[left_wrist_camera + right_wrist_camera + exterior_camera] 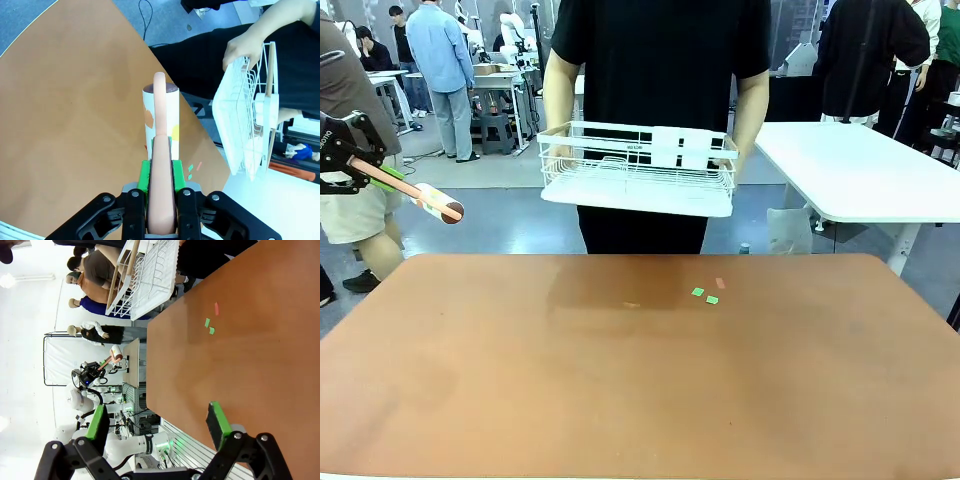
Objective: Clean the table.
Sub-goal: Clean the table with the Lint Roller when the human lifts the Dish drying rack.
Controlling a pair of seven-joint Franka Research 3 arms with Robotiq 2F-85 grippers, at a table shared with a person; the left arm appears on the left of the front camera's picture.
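The left claw is clamped on the pink handle of a lint roller, held up in the air off the desk's far left corner. The roller runs in line with the fingers, slanting right and slightly down towards the desk top. From there the desk spreads below and to the right, its long side running across between the two arms. A few green and pink paper scraps lie near its far edge, right of the middle and well apart from the roller. I'd say the roller must cross rightward and drop. The right claw gapes empty above the near edge.
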